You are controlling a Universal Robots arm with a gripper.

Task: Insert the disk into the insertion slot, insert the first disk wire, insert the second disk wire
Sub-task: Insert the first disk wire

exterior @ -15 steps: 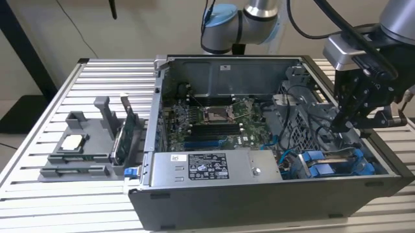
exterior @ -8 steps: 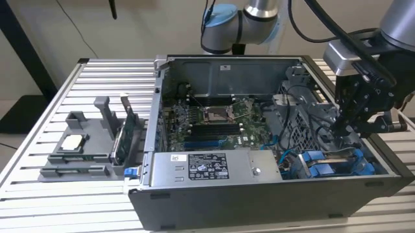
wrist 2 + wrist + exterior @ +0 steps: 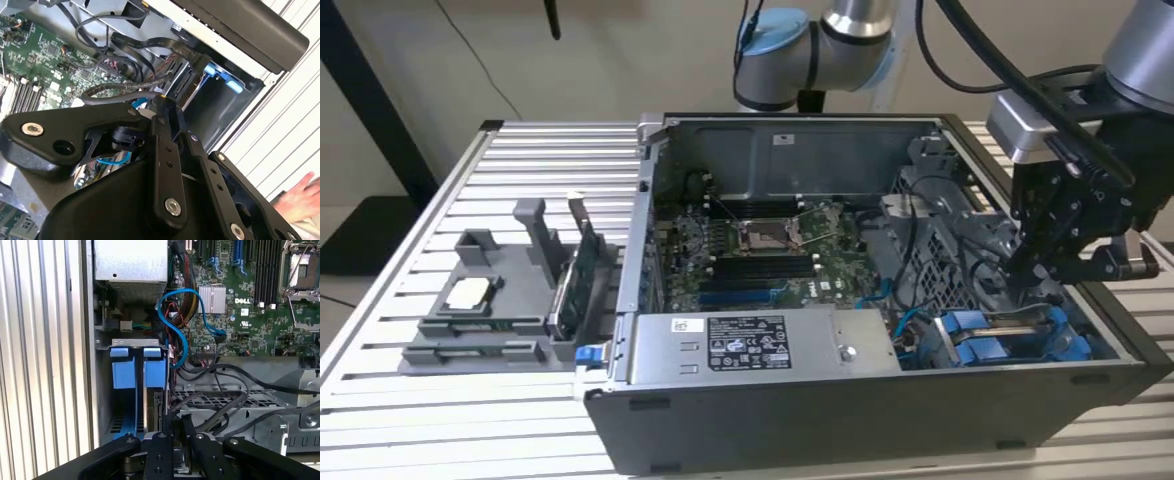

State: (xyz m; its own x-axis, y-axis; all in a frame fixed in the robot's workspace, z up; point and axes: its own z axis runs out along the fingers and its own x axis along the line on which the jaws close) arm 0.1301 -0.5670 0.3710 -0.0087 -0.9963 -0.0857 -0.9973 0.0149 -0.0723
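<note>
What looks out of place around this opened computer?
A person's hand lies over the slatted table just outside the computer case, odd so close to the robot's work. Nothing looks spilled or broken.

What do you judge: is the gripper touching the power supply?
Apart. The exterior view shows the gripper by the blue bay, clear of the power supply.

Exterior view: high, angled down, whole open case (image 3: 854,410) on worktop (image 3: 400,400). Both wrist views: way up close inside case, sharing insertion slot (image 3: 135,375) (image 3: 222,107) and motherboard (image 3: 250,320) (image 3: 50,65).
</note>
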